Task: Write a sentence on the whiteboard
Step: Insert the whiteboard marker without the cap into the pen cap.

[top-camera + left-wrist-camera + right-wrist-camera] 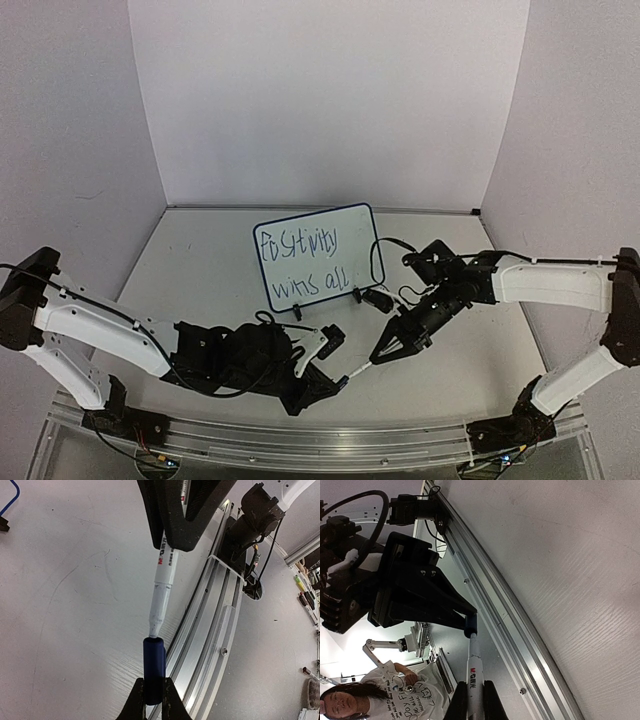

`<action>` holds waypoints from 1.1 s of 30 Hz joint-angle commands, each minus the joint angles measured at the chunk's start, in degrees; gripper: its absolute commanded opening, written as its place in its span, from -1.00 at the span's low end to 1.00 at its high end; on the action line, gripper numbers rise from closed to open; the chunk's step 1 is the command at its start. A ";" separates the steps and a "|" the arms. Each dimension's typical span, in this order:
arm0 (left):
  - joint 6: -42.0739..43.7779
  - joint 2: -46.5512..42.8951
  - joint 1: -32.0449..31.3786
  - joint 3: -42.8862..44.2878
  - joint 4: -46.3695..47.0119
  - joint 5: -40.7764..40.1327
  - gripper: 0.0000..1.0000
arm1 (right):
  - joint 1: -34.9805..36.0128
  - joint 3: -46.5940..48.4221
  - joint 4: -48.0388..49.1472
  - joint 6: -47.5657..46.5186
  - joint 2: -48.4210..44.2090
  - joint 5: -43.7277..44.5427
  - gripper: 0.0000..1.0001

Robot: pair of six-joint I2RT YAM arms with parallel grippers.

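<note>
You've got a pale table (200,270) with the whiteboard (318,257) standing on its black clip feet (297,312), aluminium rail (300,445) along the near edge.

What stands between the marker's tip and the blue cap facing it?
Nothing visible. The marker, held by the right end effector, points straight at the cap in the left end effector. Its tip sits right at the cap's open mouth.
</note>
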 commanded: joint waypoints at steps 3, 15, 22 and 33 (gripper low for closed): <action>1.60 -0.72 -0.24 1.43 2.65 -0.18 -1.00 | 0.20 2.92 -1.97 -2.98 2.28 -1.54 -1.00; 2.35 0.93 -0.27 3.10 1.78 2.56 -1.00 | 1.06 5.09 -7.59 -7.69 5.29 -3.11 -1.00; 2.81 1.24 -0.32 3.82 1.31 2.88 -1.00 | 2.17 6.39 -7.61 -8.55 7.48 -2.96 -1.00; 3.08 -0.39 -0.23 3.84 2.39 2.70 -1.00 | 3.73 7.80 -7.46 -9.30 8.97 -2.32 -1.00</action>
